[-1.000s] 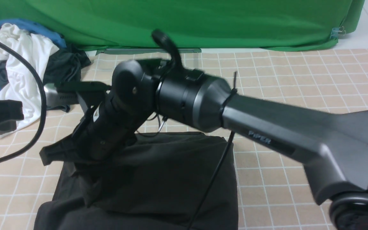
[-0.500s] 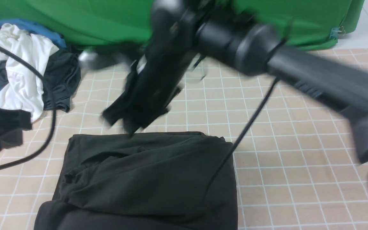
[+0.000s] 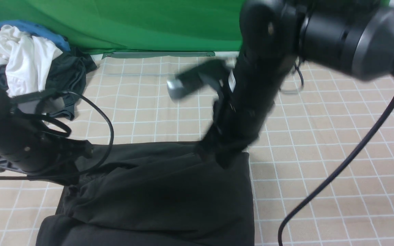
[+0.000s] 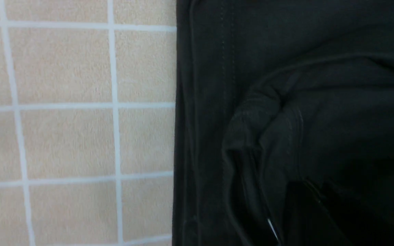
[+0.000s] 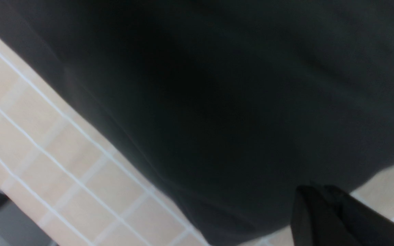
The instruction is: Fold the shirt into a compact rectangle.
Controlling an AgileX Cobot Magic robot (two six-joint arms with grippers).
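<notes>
Item: one shirt (image 3: 169, 198), black-charcoal, lying part-folded as a rough rectangle at the near centre of the checked table cover (image 3: 320, 136), with its near end running out of view. Front view: the left gripper (image 3: 75, 160) is low at the shirt's far left corner and the right gripper (image 3: 222, 155) is well above it near its far right corner. The pairing suggests that the far edge is to be taken at both ends together and carried over as the next fold. A pile of spare clothes (image 3: 22, 58), white, blue and dark, lies well apart at the far left before the green backdrop (image 3: 149, 24), probably kept out of the working area. A black cable (image 3: 337, 171) hangs from the right arm across the right of the table. Left wrist view: the straight hemmed edge of the shirt (image 4: 200, 102) lies flat on the cover, with a puckered fold just inside it. The finger shapes are dark against dark cloth, and this gripper is nearly closed, but I cannot tell whether it holds anything. Right wrist view: smooth dark cloth fills most of the picture, and the right gripper's fingers (image 5: 320, 212) are drawn fully together above the shirt near its corner. Whether any cloth is pinched between them I cannot make out.
</notes>
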